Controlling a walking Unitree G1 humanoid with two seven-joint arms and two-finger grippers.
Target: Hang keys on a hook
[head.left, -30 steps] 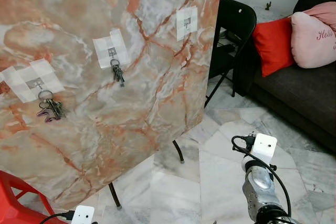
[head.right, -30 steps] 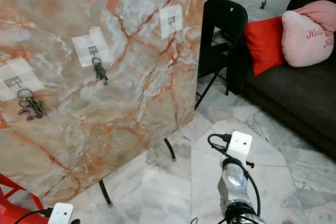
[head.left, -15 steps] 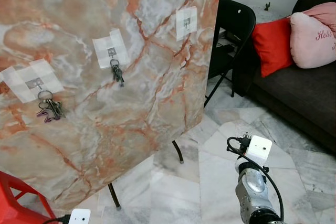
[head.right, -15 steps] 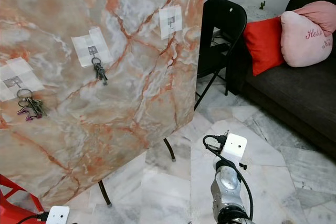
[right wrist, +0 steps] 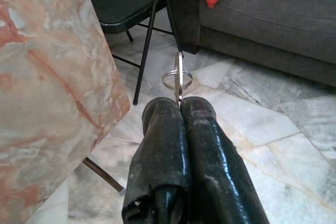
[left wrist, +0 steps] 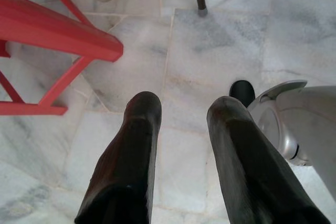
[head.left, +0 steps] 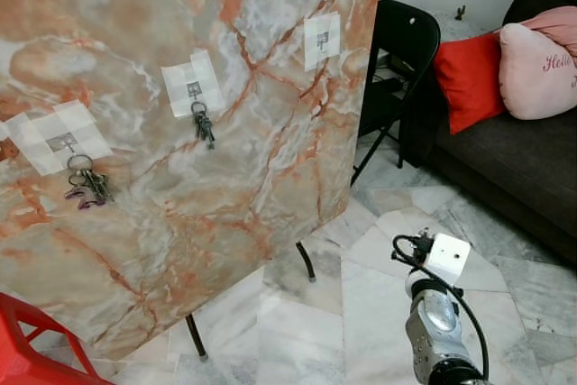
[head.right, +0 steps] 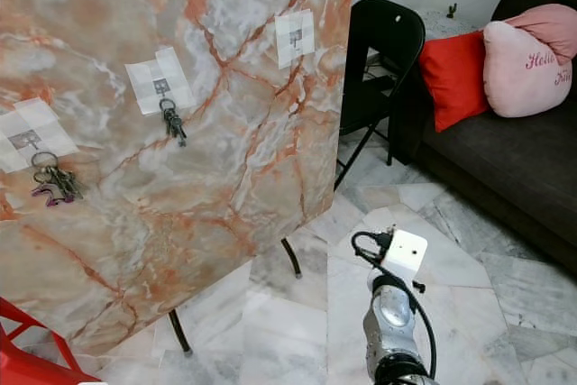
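Note:
A marble board leans upright with three taped hooks. The left hook holds a bunch of keys. A smaller key bunch hangs from the middle hook. The right hook is bare. My right arm is low at the front right, well below the board. In the right wrist view my right gripper is shut on a key ring that sticks out past the fingertips. In the left wrist view my left gripper hangs open above the floor with nothing between its fingers.
A black folding chair stands just right of the board. A dark sofa with a red cushion and a pink cushion is at the right. A red stool sits at the lower left. The floor is marble tile.
My right arm has shifted a little left. The left wrist has sunk out of the head views. The keys on the board hang as before.

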